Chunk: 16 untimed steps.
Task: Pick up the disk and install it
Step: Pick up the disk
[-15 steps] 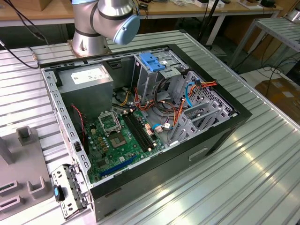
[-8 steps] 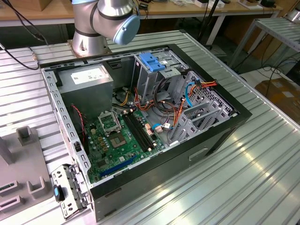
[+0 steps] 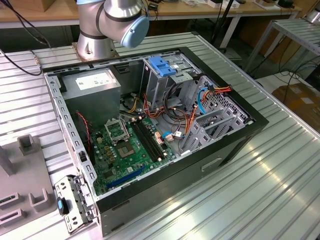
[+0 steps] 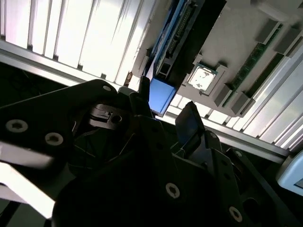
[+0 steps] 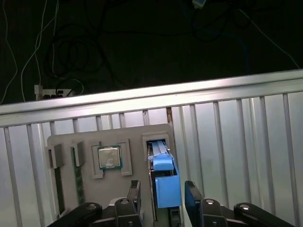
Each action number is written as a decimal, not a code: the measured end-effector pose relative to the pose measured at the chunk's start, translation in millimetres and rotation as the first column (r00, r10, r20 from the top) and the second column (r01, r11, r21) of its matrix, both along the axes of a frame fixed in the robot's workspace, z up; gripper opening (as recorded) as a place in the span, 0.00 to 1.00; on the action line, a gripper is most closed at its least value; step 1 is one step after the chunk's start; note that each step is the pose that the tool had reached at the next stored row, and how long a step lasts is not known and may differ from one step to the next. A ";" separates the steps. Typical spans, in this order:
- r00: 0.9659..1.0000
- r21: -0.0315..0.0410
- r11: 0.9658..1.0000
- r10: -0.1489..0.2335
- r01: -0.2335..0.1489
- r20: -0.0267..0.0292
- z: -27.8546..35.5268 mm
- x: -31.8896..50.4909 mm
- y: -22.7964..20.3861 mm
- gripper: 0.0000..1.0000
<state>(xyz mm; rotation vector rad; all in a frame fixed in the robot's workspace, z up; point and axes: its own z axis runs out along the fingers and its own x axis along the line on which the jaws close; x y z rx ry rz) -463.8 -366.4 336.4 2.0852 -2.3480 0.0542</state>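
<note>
The disk (image 5: 166, 187) stands on edge in a slot of a grey holder tray (image 5: 85, 137), showing its blue plastic rail and a thin metal edge. My gripper (image 5: 162, 188) is open and straddles it, with one dark finger (image 5: 134, 190) on each side and a small gap to the blue rail. In the second wrist view the gripper (image 4: 163, 111) has the same blue rail of the disk (image 4: 161, 94) between its fingers. The open computer case (image 3: 235, 135) lies on the slatted metal table, with a blue-latched drive cage (image 3: 162, 67) near its back.
The holder tray also carries a processor chip (image 5: 109, 157) and memory sticks (image 5: 78, 182). Inside the case are a grey power supply box (image 3: 92, 85), a green motherboard (image 3: 127, 145) and loose orange and blue cables (image 3: 200, 100). The arm's base (image 3: 107, 25) stands behind the case.
</note>
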 end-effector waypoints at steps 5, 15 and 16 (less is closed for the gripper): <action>1.000 0.000 1.000 0.009 -0.009 0.000 -3.7 -0.9 0.2 0.50; 1.000 0.002 1.000 0.017 -0.017 0.000 -14.0 -1.6 0.4 0.50; 1.000 0.002 1.000 0.017 -0.017 0.000 -14.8 -1.6 0.5 0.50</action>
